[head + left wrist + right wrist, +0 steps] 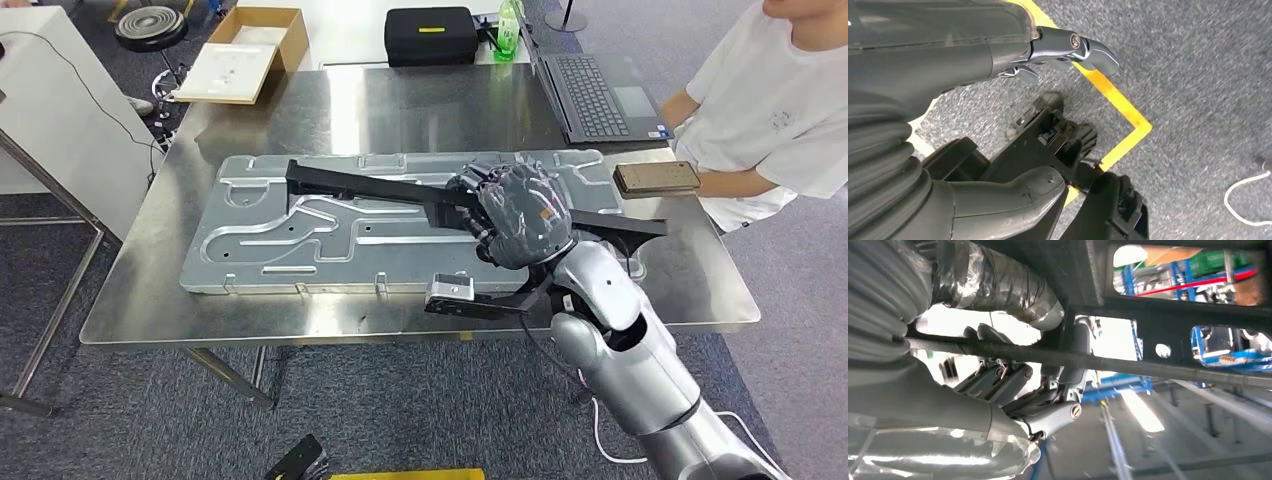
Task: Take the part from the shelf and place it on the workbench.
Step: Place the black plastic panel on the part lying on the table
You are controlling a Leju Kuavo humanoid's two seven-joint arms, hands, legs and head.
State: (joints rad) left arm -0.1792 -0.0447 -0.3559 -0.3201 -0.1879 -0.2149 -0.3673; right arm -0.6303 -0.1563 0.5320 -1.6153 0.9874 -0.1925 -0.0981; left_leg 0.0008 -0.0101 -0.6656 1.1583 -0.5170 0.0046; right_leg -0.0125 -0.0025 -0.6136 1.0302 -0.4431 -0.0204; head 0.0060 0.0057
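Note:
The part (pixel 370 187) is a long black frame with cut-out openings. In the head view it stretches across the workbench (pixel 400 110), above a silver moulded panel (pixel 290 235). My right hand (pixel 520 212) grips the frame near its middle, fingers wrapped around its bar. The right wrist view looks up from below at the black frame (pixel 1178 315) with my fingers (pixel 1048 390) curled around its thin bar. My left hand (pixel 1068 50) hangs over grey carpet with fingers apart, holding nothing.
A person in a white shirt (pixel 770 100) sits at the bench's right side beside a laptop (pixel 600 90) and a brown block (pixel 655 178). A black case (pixel 430 35), a green bottle (pixel 508 28) and a cardboard box (pixel 245 50) lie beyond. Yellow floor tape (pixel 1120 107) marks the carpet.

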